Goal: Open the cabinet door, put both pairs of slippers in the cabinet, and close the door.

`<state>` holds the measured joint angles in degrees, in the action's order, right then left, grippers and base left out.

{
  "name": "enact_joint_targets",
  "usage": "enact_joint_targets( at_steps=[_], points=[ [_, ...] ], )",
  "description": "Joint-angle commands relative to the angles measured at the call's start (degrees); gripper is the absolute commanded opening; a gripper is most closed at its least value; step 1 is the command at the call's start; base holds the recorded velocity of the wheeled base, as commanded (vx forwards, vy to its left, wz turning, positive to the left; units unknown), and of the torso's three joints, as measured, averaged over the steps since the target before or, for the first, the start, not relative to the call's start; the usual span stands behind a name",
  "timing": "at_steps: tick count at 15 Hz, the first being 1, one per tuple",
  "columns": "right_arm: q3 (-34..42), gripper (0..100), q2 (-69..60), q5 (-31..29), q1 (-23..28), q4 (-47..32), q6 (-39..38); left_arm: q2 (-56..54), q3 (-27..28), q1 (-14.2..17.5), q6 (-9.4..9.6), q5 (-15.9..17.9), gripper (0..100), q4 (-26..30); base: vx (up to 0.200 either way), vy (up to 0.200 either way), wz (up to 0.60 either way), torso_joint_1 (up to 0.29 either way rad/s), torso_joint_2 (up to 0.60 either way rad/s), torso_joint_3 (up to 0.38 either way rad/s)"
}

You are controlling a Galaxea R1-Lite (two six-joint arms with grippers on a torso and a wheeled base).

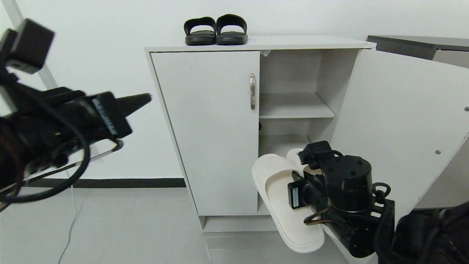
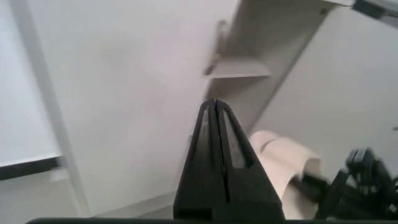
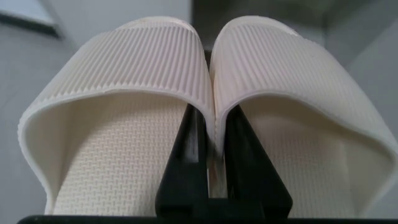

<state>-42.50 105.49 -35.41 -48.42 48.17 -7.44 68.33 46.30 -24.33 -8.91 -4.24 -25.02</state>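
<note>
My right tool (image 3: 210, 168) pinches the white slippers (image 1: 282, 198) at 5 o'clock before the open cabinet (image 1: 205, 128); next I push them inside, my left tool (image 2: 216, 124) pressed together, black slippers (image 1: 215, 31) up at 12.

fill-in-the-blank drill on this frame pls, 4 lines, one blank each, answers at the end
1. The black slippers sit on ___ of the cabinet.
2. The cabinet's right door is ___; its left door is closed.
3. The left gripper is ___ and empty.
4. The right gripper is shut on the white slippers; the number of slippers it holds is ___.

Missing words: top; open; shut; two.
</note>
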Motion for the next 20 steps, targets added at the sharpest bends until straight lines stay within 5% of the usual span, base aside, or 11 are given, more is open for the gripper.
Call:
enact_joint_targets(
  at_steps=[1,4,5,6,8,11,12,13,14,18,20],
  points=[
    [-3.1,0,4.7,-3.1,0.9,0.0,-0.3,-13.4,-10.4,4.7,3.90,-8.0,0,0.1,0.000,0.000,0.00,0.000,0.00,0.000],
    [-3.4,0,4.9,-4.9,1.1,0.0,-0.3,-23.0,-19.8,8.9,7.24,-22.3,0,0.1,0.000,0.000,0.00,0.000,0.00,0.000],
    [-3.3,0,4.9,-5.2,1.2,0.0,-0.3,-25.3,-21.7,11.2,7.24,-22.8,0,0.2,0.000,0.000,0.00,0.000,0.00,0.000],
    [-3.1,0,5.2,-5.5,1.2,0.1,-0.2,-30.4,-26.7,19.1,7.24,-22.7,0,1.3,0.000,0.000,0.00,0.000,0.00,0.000],
    [-3.2,0,5.2,-5.5,1.0,0.2,-0.3,-38.8,-34.5,26.4,7.51,-20.8,0,3.1,0.000,0.000,0.00,0.000,0.00,0.000],
    [-3.0,0,5.1,-5.5,1.1,0.2,-0.4,-52.9,-42.8,27.5,9.44,-18.7,0,9.1,0.000,0.000,0.00,0.000,0.00,0.000],
    [-3.0,0,5.2,-5.5,1.0,0.2,-0.3,-56.5,-43.7,27.1,10.41,-16.0,0,11.4,0.000,0.000,0.00,0.000,0.00,0.000],
    [-3.0,0,5.2,-5.5,0.9,0.2,-0.3,-65.0,-45.2,25.7,13.92,-7.0,0,17.4,0.000,0.000,0.00,0.000,0.00,0.000],
    [-3.0,0,5.2,-5.5,1.0,0.2,-0.3,-68.3,-46.3,24.6,15.50,-3.1,0,21.9,0.000,0.000,0.00,0.000,0.00,0.000],
    [-2.6,0,5.2,-5.4,1.0,0.3,-0.4,-68.3,-46.3,24.4,10.32,-0.5,0,22.4,0.000,0.000,0.00,0.000,0.00,0.000],
    [-2.9,0,5.3,-5.2,1.0,0.2,-0.2,-68.2,-46.0,24.4,10.14,2.7,0,26.6,0.000,0.000,0.00,0.000,0.00,0.000]
  ],
)
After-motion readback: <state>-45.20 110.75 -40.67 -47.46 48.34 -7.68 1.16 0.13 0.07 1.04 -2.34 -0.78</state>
